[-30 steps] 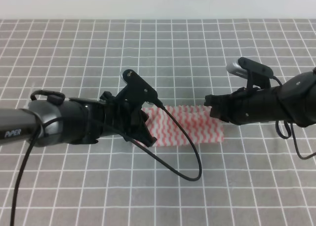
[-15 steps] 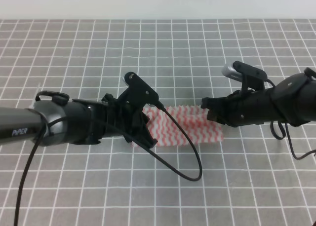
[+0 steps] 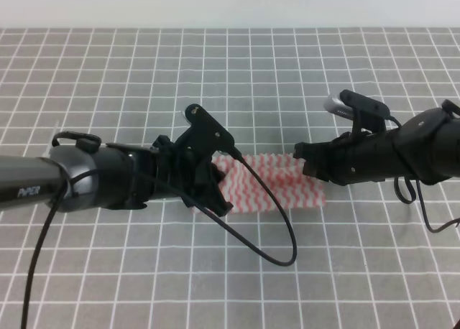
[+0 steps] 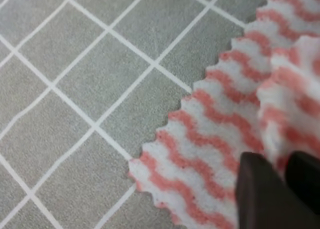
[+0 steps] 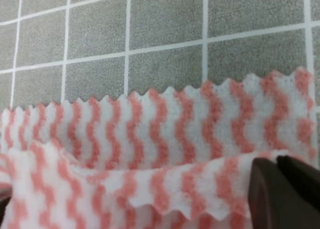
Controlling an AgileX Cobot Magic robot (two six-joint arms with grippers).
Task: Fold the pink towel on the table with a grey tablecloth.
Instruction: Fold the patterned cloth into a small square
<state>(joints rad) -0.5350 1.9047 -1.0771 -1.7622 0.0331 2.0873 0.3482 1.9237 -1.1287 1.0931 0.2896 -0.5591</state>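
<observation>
The pink towel (image 3: 287,189) lies on the table with a grey tablecloth (image 3: 237,77), partly folded over itself between my two arms. My left gripper (image 3: 221,185) sits at the towel's left end. In the left wrist view its dark fingers (image 4: 260,189) are shut on a raised fold of the towel (image 4: 210,134). My right gripper (image 3: 302,159) is at the towel's upper right. In the right wrist view the right gripper (image 5: 276,163) is open around a lifted zigzag edge of the towel (image 5: 150,134), above the layer that lies flat.
A black cable (image 3: 277,235) loops from the left arm across the towel and onto the cloth in front. The white grid lines run to every edge, and a pale wall (image 3: 230,6) borders the far side.
The left arm has crept slightly to the right over the towel's left end. The right arm shifted left early on and has since stayed still.
</observation>
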